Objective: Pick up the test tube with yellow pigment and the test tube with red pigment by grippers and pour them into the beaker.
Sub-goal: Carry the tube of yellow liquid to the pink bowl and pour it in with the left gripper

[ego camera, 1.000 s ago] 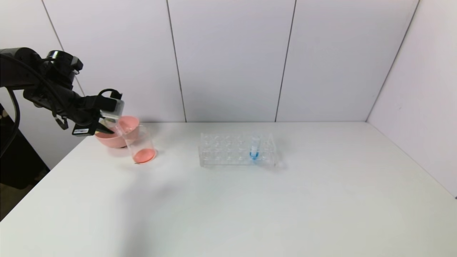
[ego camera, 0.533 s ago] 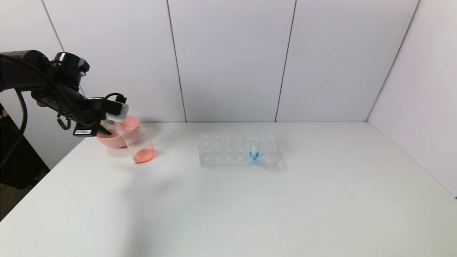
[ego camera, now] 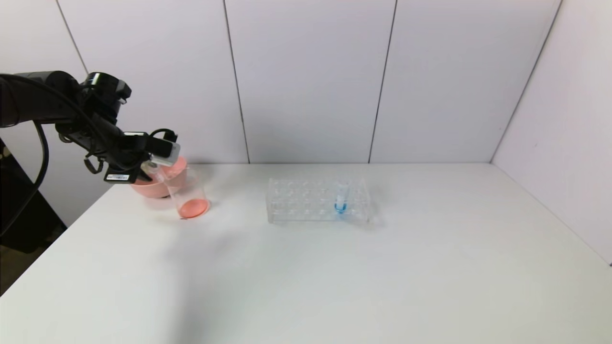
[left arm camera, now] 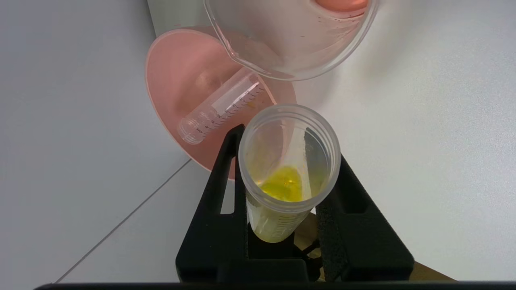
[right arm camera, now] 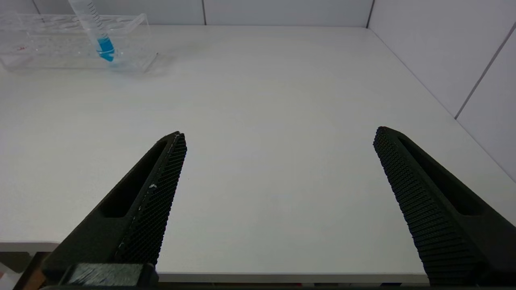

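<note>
While the left gripper [left arm camera: 284, 189] hangs over the far left corner of the white table [ego camera: 306, 267], we see its two black jaws clenched on one clear tube, the test tube with yellow pigment [left arm camera: 287, 177], whose open mouth faces the wrist camera and whose yellow liquid pools inside. In the head view the same gripper [ego camera: 152, 168] sits at the rim of the beaker [ego camera: 189, 193], just in front of the pink bowl [ego camera: 158, 184]. We count one beaker, upright on the table, with an orange-red layer of liquid at its bottom. We count one pink bowl, touching or just behind the beaker, and in the left wrist view one empty graduated tube [left arm camera: 221, 108] lies tilted inside the bowl [left arm camera: 177, 80]; we take it for the test tube with red pigment, though no red shows in it. The beaker [left arm camera: 290, 40] stands just to the right of the held tube.

Near the middle of the table we count one clear tube rack [ego camera: 318, 200], holding one tube with blue liquid [ego camera: 340, 197] upright in a hole toward its right end. That makes three tubes in all.

The right gripper [right arm camera: 278, 169] is at the near right edge of the table, well apart from the rack, its two ridged jaws spread wide and holding nothing
</note>
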Robot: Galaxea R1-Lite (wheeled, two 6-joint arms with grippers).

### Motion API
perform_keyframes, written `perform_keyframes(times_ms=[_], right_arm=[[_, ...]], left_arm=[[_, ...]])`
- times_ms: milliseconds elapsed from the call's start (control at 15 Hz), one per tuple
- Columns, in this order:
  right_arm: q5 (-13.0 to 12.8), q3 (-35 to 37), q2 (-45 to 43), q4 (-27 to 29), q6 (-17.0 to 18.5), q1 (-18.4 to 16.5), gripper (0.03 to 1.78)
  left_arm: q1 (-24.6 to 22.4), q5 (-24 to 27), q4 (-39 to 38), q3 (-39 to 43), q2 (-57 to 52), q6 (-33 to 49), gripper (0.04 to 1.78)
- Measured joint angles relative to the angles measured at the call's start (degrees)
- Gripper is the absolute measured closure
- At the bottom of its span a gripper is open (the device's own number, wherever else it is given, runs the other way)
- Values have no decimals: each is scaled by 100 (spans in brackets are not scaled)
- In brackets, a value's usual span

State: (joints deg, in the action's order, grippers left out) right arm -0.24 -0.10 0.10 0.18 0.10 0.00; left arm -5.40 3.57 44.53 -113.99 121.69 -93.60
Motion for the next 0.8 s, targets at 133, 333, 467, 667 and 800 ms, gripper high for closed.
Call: perform_keyframes(times_ms=[133,333,467,667,800], right_arm=[[-2,0,0,0,0,0,11],[-2,0,0,0,0,0,11],[0,0,0,0,0,0,11],[-2,0,0,0,0,0,11],[-2,0,0,0,0,0,11]], left_arm=[[45,-129,-66,0,17,2,133],[141,-243,-132,0,33,0,133],[188,-269,-154,0,37,0,133],[205,-324,-154,0,39,0,133],[216,-330,-154,0,39,-2,133]])
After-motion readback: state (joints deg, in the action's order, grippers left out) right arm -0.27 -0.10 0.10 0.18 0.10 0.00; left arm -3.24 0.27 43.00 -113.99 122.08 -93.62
